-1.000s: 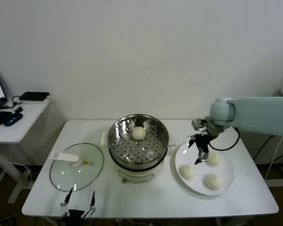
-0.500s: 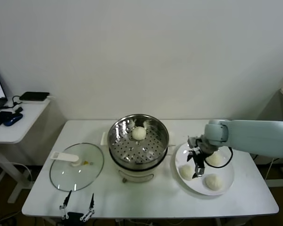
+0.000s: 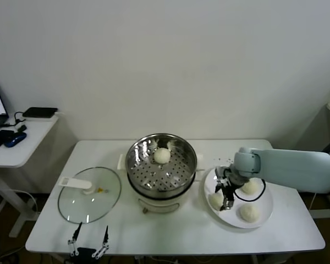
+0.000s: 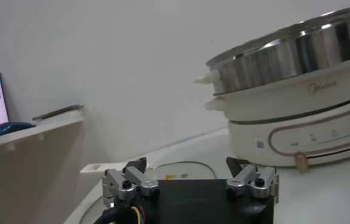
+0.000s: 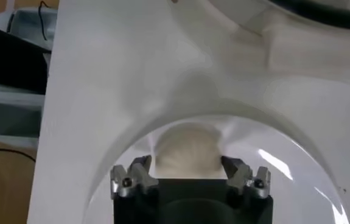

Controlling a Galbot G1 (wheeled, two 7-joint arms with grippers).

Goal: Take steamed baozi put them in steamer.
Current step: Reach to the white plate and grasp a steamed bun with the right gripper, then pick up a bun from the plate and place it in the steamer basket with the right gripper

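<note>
Over the plate (image 3: 265,213), right gripper (image 3: 225,199) has dropped, fingers open astride a baozi (image 5: 185,152), seemingly untouched; grasp next. Left gripper (image 3: 90,240) idles open.

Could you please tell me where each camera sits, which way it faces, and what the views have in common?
Head view: high, looking down at the table; right arm and both claws show.
Left wrist view: low at the table's front edge, facing the steamer; open left claw shows.
Right wrist view: above the plate, facing down; open right claw straddles a bun.
Shared: head and left wrist views both show the steamer.
</note>
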